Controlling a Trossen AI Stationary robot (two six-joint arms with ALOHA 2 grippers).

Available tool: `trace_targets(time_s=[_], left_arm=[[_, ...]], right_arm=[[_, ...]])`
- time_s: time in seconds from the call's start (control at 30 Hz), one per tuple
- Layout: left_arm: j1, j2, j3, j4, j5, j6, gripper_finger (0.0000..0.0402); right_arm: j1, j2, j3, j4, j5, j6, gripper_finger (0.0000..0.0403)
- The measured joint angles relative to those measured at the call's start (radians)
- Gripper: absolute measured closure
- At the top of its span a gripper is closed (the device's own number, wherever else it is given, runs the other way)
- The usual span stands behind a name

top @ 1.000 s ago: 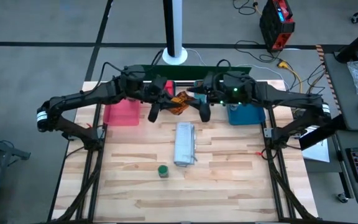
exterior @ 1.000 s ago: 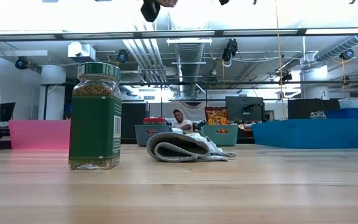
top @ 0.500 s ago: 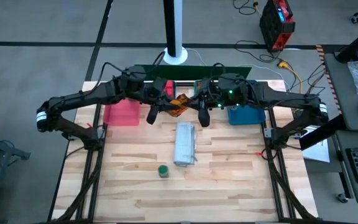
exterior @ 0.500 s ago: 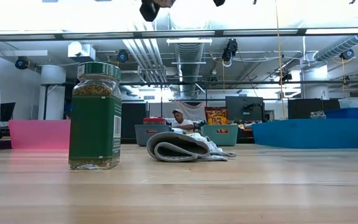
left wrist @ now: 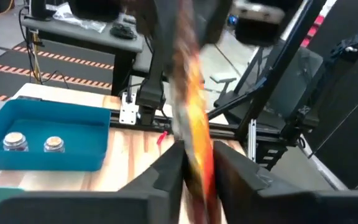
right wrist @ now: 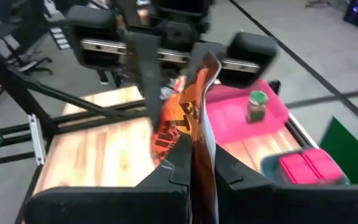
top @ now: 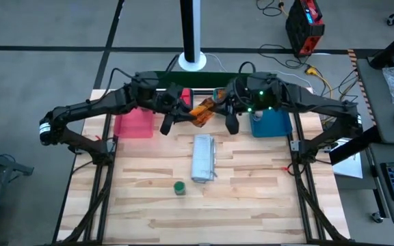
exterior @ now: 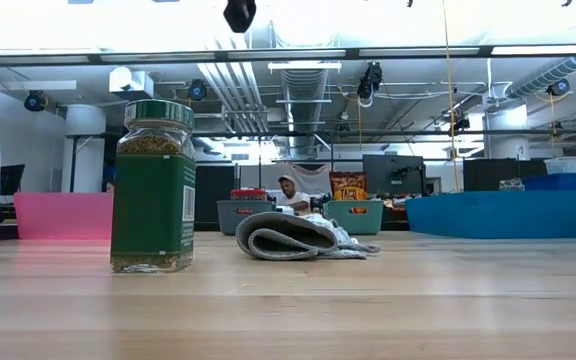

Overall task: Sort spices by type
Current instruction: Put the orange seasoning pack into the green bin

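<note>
We hold one orange packet (top: 201, 109) between both grippers, left (top: 185, 115) and right (top: 214, 107), above the surface's far edge; most spices sit in trays, one green-lidded jar (top: 179, 187) remains.

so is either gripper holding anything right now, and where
Both are: the left gripper and right gripper each pinch an edge of the same orange packet, held up between them.
</note>
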Motion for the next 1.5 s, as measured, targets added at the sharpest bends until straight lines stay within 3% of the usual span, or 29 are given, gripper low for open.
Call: trace_targets(time_s=[0.23,0.4,0.53,0.73,0.9,0.97,1.27,1.5], left_arm=[[0.012,-0.025,-0.002,-0.024,-0.071,0.019,0.024],[0.045,-0.084,-0.001,-0.019,-0.081,0.007,0.0203],[0.059,-0.133,-0.001,-0.018,-0.174,-0.026,0.0199],[0.058,-0.212,-0.001,-0.018,-0.265,-0.068,0.0198],[0.058,-0.288,-0.001,-0.014,-0.315,-0.145,0.0198],[0.058,-0.316,0.0,-0.017,-0.331,-0.156,0.0198],[0.058,-0.412,0.0,-0.118,-0.432,-0.151,0.0198],[0.058,-0.429,0.0,-0.127,-0.526,-0.133,0.0198]], right_arm=[[-0.105,0.006,0.099,-0.271,0.001,-0.073,0.0394],[-0.249,0.033,0.118,-0.377,-0.046,-0.27,0.0394],[-0.369,0.096,0.116,-0.414,-0.15,-0.459,0.0394],[-0.502,0.25,0.113,-0.486,-0.185,-0.687,0.0394],[-0.578,0.343,0.112,-0.483,-0.203,-0.757,0.0394],[-0.604,0.371,0.111,-0.481,-0.265,-0.763,0.0394],[-0.61,0.397,0.0,-0.396,-0.291,-0.842,0.0394],[-0.608,0.375,-0.102,-0.269,-0.238,-0.864,0.0394]])
